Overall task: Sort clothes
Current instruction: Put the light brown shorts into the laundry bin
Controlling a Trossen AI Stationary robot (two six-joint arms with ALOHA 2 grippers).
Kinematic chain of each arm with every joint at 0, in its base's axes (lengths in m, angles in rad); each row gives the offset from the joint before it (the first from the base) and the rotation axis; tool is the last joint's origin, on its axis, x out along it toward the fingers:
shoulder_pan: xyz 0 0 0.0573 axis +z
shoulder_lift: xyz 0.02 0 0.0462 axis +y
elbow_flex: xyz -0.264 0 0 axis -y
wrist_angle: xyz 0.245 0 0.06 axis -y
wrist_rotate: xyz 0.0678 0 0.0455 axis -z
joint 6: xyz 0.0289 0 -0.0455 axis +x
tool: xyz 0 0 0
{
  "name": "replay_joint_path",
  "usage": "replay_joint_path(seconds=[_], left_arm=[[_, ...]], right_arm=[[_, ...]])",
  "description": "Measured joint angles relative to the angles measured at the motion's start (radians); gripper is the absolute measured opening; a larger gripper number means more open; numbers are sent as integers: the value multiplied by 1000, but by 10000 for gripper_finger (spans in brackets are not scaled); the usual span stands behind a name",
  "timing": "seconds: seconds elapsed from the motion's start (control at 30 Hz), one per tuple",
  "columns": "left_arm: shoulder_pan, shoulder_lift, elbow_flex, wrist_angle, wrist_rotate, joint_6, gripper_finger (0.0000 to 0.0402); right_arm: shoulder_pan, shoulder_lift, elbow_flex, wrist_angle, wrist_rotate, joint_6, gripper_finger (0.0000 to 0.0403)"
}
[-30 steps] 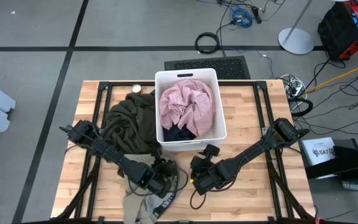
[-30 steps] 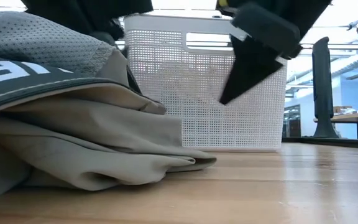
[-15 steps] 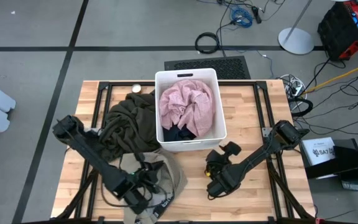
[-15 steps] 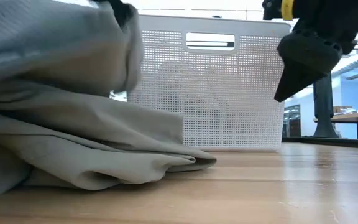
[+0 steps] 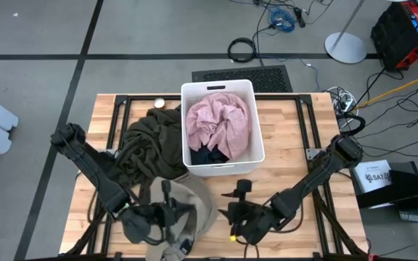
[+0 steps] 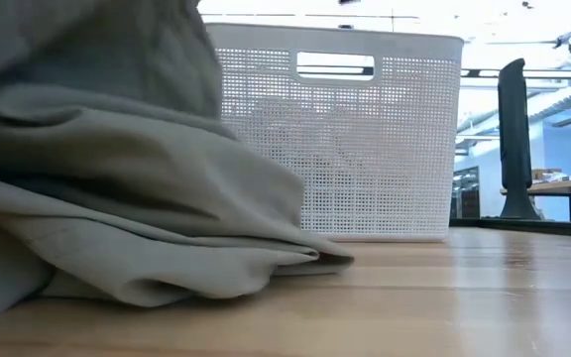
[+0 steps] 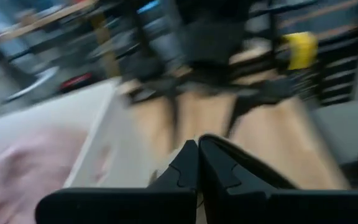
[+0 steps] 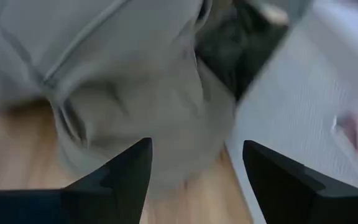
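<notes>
Left gripper (image 5: pixel 167 217), lower left of the high view: fingers together, and by the look of it pinching the beige garment (image 5: pixel 183 206), probably to drag it clear for sorting. That garment lies bunched at the surface's (image 5: pixel 296 145) near edge, long axis roughly front-to-back, waistband end toward the bottom of the frame. Olive garment (image 5: pixel 151 145) heaped just left of the white bin (image 5: pixel 256 156), touching it. Pink garment (image 5: pixel 220 119) fills the bin over a dark piece (image 5: pixel 210 154). Right gripper (image 5: pixel 231 214), lower centre: fingers apart, holding nothing, aimed at the beige garment, likely for a second grip.
</notes>
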Motion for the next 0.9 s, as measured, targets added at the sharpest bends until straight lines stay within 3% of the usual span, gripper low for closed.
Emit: replay_joint_path(seconds=[0.2, 0.27, 0.37, 0.47, 0.67, 0.77, 0.9], left_arm=[[0, -63, 0, 88, 222, 60, 2], [0, -73, 0, 90, 236, 60, 3], [10, -81, 0, 89, 236, 60, 5], [26, -82, 0, 91, 237, 50, 6], [62, -82, 0, 88, 298, 34, 8], [74, -82, 0, 88, 342, 33, 9], [86, -80, 0, 88, 385, 14, 10]], right_arm=[[-4, -73, 0, 172, 0, -189, 238], [0, -96, 0, 243, -23, -240, 238], [3, -116, 0, 365, -181, -323, 238], [4, -110, 0, 440, -255, -365, 238], [2, -104, 0, 432, -251, -345, 238], [0, -103, 0, 434, -201, -378, 238], [-21, -103, 0, 439, -244, -404, 238]])
